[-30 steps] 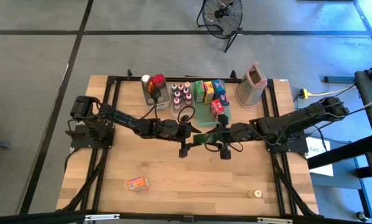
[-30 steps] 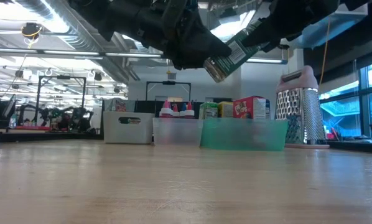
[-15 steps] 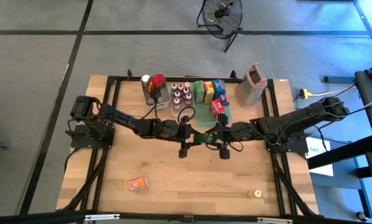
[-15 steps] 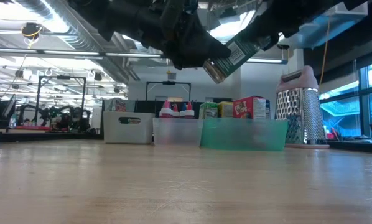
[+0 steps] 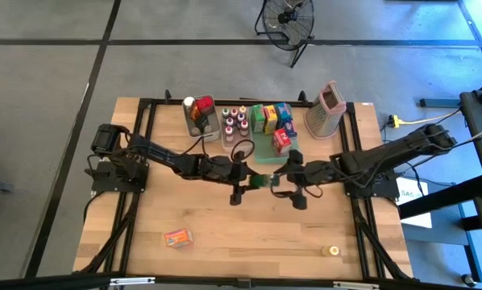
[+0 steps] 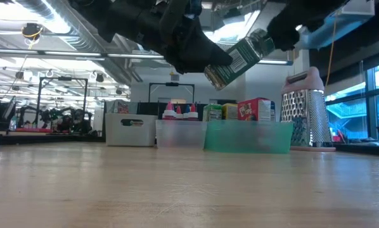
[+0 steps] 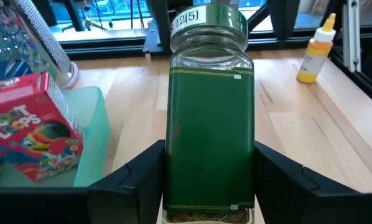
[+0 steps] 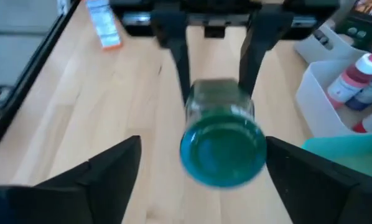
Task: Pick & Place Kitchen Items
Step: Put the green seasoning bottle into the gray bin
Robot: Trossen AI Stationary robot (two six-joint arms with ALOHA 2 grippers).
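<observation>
Item: a glass spice jar with a dark green label and green cap. We find it held in the air above the middle of the wooden table, tilted, in front of the green tray. The left gripper clamps its fingers on both sides of the jar's body. We record the right gripper facing the cap end, its fingers spread wide on either side, clear of the jar. A red cereal box stands in the tray.
</observation>
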